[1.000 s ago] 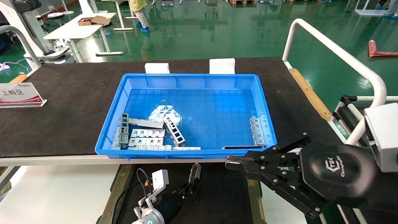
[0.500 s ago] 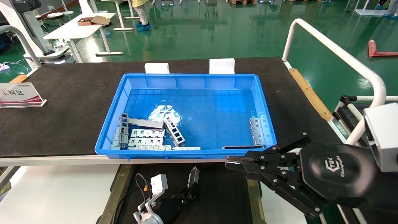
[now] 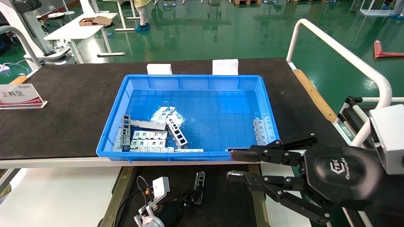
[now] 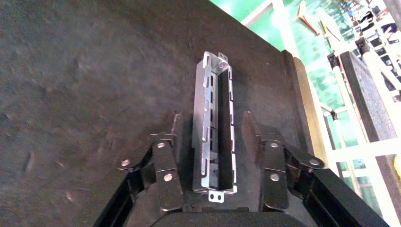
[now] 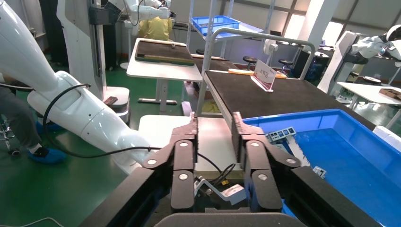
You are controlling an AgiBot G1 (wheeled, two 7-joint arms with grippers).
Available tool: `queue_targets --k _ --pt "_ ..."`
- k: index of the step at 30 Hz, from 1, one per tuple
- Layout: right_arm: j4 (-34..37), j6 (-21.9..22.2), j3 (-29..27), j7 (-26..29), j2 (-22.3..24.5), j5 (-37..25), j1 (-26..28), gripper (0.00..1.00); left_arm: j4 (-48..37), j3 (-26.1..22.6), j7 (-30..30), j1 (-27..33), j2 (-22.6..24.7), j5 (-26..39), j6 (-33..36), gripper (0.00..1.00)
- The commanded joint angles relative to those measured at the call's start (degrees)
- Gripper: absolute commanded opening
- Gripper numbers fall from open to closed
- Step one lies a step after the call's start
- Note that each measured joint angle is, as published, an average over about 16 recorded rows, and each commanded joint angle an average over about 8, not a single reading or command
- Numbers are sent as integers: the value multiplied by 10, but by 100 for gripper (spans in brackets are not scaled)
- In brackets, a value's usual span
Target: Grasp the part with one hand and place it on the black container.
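The left tool [image 4: 213,156] sat low over the tray [image 3: 227,195], below the near edge of the table [image 3: 63,94]. Its fingers [image 4: 163,165] stood apart, one on each side of the part [image 4: 215,142], and neither seemed to touch it. The part lay flat on the tray's black surface, open side up, its far end pointing away from the tool. In the head view the part [image 3: 199,183] showed just ahead of the left tool [image 3: 192,197], near the tray's middle.

The placing step looked nearly done: the part was down and let go. The next move likely called for the left tool to back straight out along the part's length without knocking it sideways, then to rise toward the bin [image 3: 189,82], where more parts [image 3: 176,134] lay in the near corner.

The right tool [image 3: 235,164] hung by the bin's near right corner, fingers apart and empty.
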State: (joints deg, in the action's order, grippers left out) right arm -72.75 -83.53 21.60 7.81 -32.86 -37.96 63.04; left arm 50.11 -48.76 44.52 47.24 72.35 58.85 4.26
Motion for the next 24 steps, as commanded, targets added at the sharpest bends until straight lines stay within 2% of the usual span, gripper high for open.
queue_targets --k 1,14,24 --pt "0 0 0 0 0 0 0 100 7 -6 2 1 -6 0 -2 100" --pt "0 0 0 0 0 0 0 100 184 -32 -55 -16 -147 49 85 100" --pt "0 0 0 0 0 0 0 100 265 10 -119 -12 -242 23 203 100"
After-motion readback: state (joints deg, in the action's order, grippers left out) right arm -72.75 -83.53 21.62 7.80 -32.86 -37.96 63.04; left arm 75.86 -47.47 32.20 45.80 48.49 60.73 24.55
